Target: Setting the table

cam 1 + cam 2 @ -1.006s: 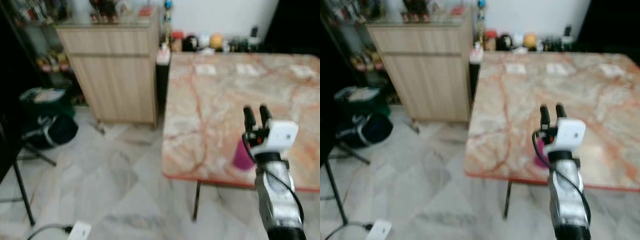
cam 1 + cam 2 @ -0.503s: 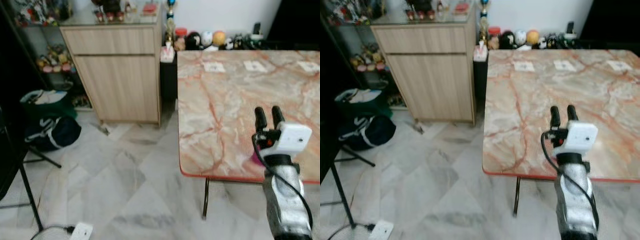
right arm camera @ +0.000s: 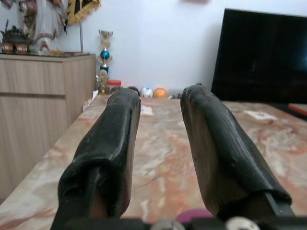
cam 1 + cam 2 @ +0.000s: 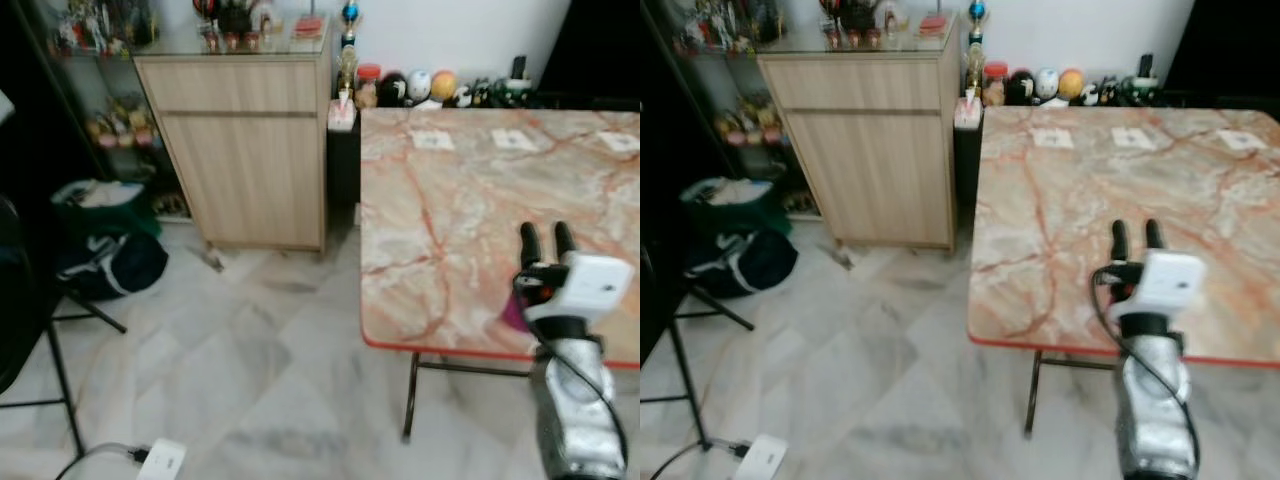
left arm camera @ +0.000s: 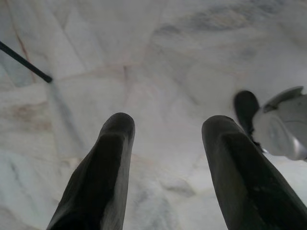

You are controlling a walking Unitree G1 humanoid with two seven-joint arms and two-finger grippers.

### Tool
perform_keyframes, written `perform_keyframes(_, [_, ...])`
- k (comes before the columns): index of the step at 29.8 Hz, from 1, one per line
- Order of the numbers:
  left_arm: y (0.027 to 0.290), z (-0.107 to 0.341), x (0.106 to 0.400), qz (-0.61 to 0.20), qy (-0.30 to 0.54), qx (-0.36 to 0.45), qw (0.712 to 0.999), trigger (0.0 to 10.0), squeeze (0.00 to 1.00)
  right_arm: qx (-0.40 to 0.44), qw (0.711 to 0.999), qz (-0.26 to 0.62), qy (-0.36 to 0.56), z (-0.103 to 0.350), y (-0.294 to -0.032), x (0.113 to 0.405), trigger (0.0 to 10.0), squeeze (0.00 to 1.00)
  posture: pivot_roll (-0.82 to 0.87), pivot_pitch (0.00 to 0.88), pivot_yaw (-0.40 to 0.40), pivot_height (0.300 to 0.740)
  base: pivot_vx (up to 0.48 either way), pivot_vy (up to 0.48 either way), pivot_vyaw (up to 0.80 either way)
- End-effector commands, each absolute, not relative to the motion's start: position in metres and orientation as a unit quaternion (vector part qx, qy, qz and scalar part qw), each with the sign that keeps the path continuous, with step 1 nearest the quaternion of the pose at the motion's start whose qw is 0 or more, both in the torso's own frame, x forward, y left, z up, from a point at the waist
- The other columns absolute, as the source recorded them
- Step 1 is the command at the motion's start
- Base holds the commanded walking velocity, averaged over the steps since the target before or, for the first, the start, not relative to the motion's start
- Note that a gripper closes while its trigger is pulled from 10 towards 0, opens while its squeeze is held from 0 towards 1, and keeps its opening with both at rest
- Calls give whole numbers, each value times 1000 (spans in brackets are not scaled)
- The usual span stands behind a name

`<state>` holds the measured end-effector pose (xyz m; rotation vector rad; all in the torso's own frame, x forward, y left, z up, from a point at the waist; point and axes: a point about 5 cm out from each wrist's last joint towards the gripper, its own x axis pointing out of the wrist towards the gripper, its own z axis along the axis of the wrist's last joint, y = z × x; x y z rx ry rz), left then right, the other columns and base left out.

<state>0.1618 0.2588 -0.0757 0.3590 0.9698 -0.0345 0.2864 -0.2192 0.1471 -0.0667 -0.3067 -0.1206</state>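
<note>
A marble-patterned table (image 4: 450,230) with orange veins and a red edge takes up the right half of the room, standing on a pale tiled floor (image 4: 230,390), with a wooden cabinet (image 4: 245,150) beside its far left corner. Along the table's far side lie three small white squares (image 4: 515,140), spaced like markers for place settings, though what they are is too small to tell. Against the wall behind sits a row of small balls and jars (image 4: 420,85). A dark bag (image 4: 105,265) rests on the floor by the cabinet. The right gripper (image 4: 547,243) is raised over the near edge of the table, fingers pointing up and away across the top, held a narrow gap apart with nothing between them. A small magenta object (image 4: 513,312), probably a cup, stands on the table near its front edge, just behind and below the gripper's wrist; it likely sits there as one piece of the setting, close to where a diner would reach it. The left gripper (image 5: 165,158) hangs toward the floor, fingers spread and empty, moving.
</note>
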Motion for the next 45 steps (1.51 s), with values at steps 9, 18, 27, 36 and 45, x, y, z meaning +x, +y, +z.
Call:
perform_keyframes(9, [256,-77,161,-21,468,168,867,10000,0,-35,993,-78,-85,137,-224,290,10000,0,47,0,34,740,0,0,0])
perform_keyframes(18, [256,-77,161,-21,468,167,868,10000,0,-10,998,-5,-58,142,-197,294,10000,0,48,0,31,740,0,0,0])
perform_keyframes(27, [255,-78,161,-23,469,165,868,10000,0,8,996,6,-85,156,-183,285,10000,0,37,0,28,740,0,0,0])
perform_keyframes(36, [254,-78,161,-19,467,163,869,10000,0,10,982,-108,-153,164,-198,256,10000,0,32,0,16,740,0,0,0])
perform_keyframes(45, [253,-78,161,-22,465,166,869,10000,0,-48,918,-391,-43,120,-249,168,10000,0,14,0,9,740,0,0,0])
